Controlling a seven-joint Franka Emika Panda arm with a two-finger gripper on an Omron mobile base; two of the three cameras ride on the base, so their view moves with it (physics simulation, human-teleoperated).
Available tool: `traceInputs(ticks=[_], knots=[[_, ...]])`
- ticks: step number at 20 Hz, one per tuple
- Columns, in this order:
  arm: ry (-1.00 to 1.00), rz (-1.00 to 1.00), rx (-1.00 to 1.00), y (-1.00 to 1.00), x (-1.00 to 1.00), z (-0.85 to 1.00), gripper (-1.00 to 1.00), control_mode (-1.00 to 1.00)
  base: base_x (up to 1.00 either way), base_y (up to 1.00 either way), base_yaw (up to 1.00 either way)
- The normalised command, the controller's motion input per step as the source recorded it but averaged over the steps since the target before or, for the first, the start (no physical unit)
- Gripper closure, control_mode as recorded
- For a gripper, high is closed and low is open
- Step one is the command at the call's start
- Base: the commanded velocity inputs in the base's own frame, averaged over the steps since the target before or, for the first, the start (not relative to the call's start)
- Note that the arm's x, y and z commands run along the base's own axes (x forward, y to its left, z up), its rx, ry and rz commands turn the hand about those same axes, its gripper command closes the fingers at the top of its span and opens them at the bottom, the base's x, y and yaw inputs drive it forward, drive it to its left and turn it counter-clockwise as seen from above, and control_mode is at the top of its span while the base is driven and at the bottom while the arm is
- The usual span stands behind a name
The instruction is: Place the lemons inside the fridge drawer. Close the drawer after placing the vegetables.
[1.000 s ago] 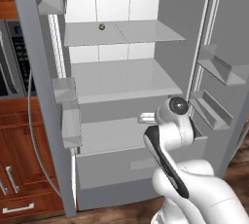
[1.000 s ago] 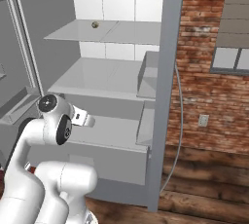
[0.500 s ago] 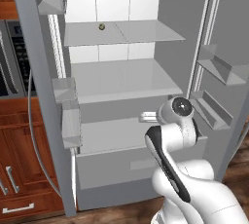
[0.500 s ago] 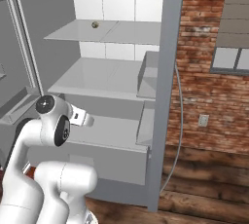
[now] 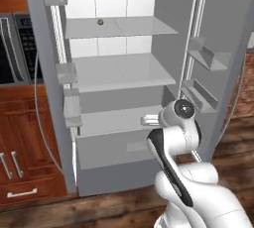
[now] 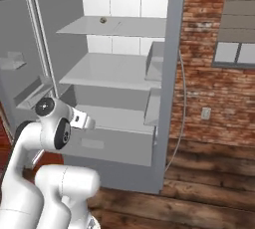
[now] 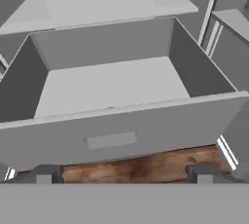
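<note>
Hand view looks down and forward over the fridge drawer (image 7: 121,138), which stands pulled out with its flat front running straight across the picture, left to right, its small rectangular mark a little left of centre. The gripper (image 7: 124,174) sits just in front of that panel and above the wooden floor (image 7: 141,167), its 2 fingertips (image 7: 46,173) spread wide with nothing between them. A thin sliver of yellow shows right behind the top lip of the front wall, near the middle; judging by colour it is likely one of the lemons (image 7: 111,107) lying low against the inside of the front, though too little shows to be sure.

So the drawer lies dead ahead of the open fingers, its long axis square to the direction the hand points. If the fruit is indeed inside, the remaining step is the closing push, which would run straight forward against that front, best near the central mark so the bin slides in evenly rather than skewing.
</note>
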Motion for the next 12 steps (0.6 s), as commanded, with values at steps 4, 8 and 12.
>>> traceInputs(ticks=[4,8,12], knots=[[0.00,0.00,0.00,0.00,0.00,0.00,-1.00,1.00,-1.00,-0.25,-0.09],[0.00,0.00,0.00,0.00,0.00,0.00,-1.00,1.00,-0.86,-0.40,-0.32],[0.00,0.00,0.00,0.00,0.00,0.00,-1.00,1.00,-0.49,-0.35,-0.58]])
